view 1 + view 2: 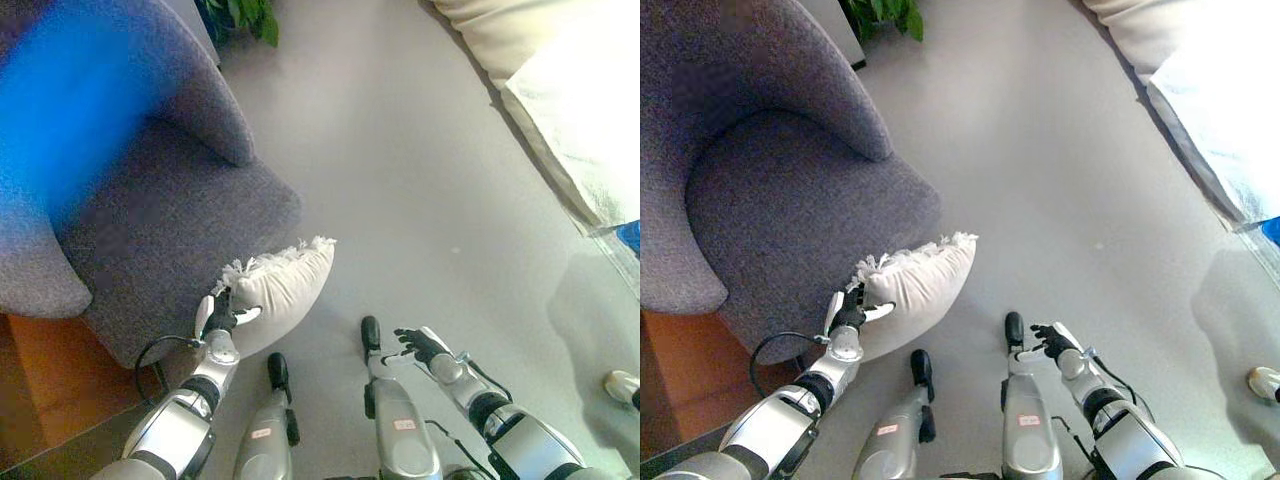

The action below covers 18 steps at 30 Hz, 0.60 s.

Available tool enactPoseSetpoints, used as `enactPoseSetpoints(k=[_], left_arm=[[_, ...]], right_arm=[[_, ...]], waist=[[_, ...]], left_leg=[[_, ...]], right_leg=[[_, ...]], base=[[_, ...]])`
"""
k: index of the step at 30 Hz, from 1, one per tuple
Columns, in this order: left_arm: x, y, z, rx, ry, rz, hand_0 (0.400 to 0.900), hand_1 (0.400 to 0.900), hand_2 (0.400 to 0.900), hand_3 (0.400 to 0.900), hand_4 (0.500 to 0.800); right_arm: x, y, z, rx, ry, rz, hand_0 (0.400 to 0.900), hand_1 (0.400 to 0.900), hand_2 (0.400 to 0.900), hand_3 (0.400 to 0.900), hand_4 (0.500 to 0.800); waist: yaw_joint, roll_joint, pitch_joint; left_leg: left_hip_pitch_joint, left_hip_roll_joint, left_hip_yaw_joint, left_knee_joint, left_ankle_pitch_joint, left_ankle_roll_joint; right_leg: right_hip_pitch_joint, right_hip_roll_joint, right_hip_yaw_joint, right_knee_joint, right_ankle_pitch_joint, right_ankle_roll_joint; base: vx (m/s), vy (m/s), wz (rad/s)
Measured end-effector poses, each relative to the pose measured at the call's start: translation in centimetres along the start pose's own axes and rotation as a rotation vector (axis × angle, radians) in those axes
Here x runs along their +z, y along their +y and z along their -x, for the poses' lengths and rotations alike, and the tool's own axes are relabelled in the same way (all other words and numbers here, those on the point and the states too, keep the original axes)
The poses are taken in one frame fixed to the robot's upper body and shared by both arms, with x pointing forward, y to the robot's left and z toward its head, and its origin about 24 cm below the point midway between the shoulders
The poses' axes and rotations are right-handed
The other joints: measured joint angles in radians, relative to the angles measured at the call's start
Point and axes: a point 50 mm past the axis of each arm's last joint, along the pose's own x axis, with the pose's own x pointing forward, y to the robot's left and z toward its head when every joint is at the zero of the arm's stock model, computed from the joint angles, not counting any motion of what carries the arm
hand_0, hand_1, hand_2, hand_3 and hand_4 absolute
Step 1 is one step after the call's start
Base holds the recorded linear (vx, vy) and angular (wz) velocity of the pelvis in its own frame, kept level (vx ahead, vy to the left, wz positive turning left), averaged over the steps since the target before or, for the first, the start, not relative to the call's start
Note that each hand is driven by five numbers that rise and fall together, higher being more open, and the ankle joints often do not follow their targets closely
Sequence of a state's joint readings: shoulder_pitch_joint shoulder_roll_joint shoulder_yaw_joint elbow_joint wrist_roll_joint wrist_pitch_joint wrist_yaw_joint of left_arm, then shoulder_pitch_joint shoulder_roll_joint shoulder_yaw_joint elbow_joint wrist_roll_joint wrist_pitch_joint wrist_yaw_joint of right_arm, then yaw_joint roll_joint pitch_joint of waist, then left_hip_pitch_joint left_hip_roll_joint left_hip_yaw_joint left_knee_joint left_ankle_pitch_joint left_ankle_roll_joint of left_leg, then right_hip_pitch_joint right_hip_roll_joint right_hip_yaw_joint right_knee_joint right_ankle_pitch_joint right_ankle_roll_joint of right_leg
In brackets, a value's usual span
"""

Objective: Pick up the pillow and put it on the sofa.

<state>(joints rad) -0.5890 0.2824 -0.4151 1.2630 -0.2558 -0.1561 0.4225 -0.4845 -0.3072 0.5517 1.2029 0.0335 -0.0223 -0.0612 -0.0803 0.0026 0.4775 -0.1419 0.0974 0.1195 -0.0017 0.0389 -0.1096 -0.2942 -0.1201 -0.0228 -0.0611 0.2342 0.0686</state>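
A cream pillow [290, 288] with a fringed edge is beside the front edge of a grey upholstered sofa chair [150, 215]. My left hand [222, 315] is open at the pillow's lower left corner, its fingers not yet pinching the fabric. My right hand [420, 345] hovers low at the right over the floor, fingers relaxed and holding nothing. In the right eye view the pillow [925, 280] shows the same way, with the left hand [850, 312] at its corner and the right hand [1048, 340] apart from it.
A pale sofa or bed [560, 90] with light fabric runs along the upper right. A green plant [240, 18] stands at the top behind the chair. Grey floor [400, 180] lies between them. An orange-brown floor patch [60, 370] shows at lower left.
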Motion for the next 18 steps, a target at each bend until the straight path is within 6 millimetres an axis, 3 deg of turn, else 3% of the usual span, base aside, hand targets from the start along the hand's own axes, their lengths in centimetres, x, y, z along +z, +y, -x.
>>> enactPoseSetpoints(k=[5, 6, 7, 8, 18], left_arm=[[1.2, 0.6, -0.6, 0.026, -0.006, 0.036, 0.9, 0.9, 0.9, 0.9, 0.8], [1.6, 0.7, -0.7, 0.03, -0.012, 0.039, 0.665, 0.665, 0.665, 0.665, 0.659], [1.9, 0.8, -0.8, 0.035, -0.019, 0.04, 0.608, 0.608, 0.608, 0.608, 0.625], [2.1, 1.0, -0.9, 0.04, -0.025, 0.043, 0.4, 0.4, 0.4, 0.4, 0.5], [3.7, 2.9, -1.7, 0.102, -0.047, 0.076, 0.4, 0.4, 0.4, 0.4, 0.5]], right_arm=[[1.0, 0.0, -0.1, -0.002, -0.029, 0.013, 0.9, 0.9, 0.9, 0.9, 0.8], [1.1, -0.1, -0.1, -0.005, -0.035, 0.011, 0.9, 0.9, 0.9, 0.9, 0.8], [1.3, -0.1, -0.1, -0.009, -0.042, 0.014, 0.9, 0.9, 0.9, 0.9, 0.8], [1.5, -0.1, -0.2, -0.012, -0.048, 0.017, 0.9, 0.9, 0.9, 0.9, 0.8], [2.6, 0.0, -0.2, -0.013, -0.079, -0.003, 0.9, 0.9, 0.9, 0.9, 0.8]], waist=[[-0.002, -0.016, 0.01], [-0.002, -0.019, 0.011], [-0.002, -0.021, 0.012], [-0.003, -0.022, 0.013], [-0.029, -0.041, 0.022]], left_leg=[[-0.036, 0.0, 0.008, 0.019, 0.0, -0.002], [-0.047, 0.0, 0.008, 0.024, 0.0, -0.003], [-0.058, 0.0, 0.007, 0.027, 0.0, -0.003], [-0.07, 0.0, 0.007, 0.032, 0.0, -0.004], [-0.115, 0.001, 0.005, 0.041, 0.0, -0.005]], right_leg=[[-0.041, 0.001, 0.013, 0.018, 0.001, -0.001], [-0.051, 0.001, 0.013, 0.02, 0.002, -0.002], [-0.061, 0.001, 0.014, 0.021, 0.002, -0.002], [-0.071, 0.001, 0.014, 0.022, 0.004, -0.003], [-0.118, 0.001, 0.014, 0.035, 0.008, -0.006]], base=[[-0.03, -0.026, -0.01], [-0.03, -0.023, 0.0], [0.0, 0.0, 0.0], [0.0, 0.0, 0.0], [0.0, 0.0, 0.0]])
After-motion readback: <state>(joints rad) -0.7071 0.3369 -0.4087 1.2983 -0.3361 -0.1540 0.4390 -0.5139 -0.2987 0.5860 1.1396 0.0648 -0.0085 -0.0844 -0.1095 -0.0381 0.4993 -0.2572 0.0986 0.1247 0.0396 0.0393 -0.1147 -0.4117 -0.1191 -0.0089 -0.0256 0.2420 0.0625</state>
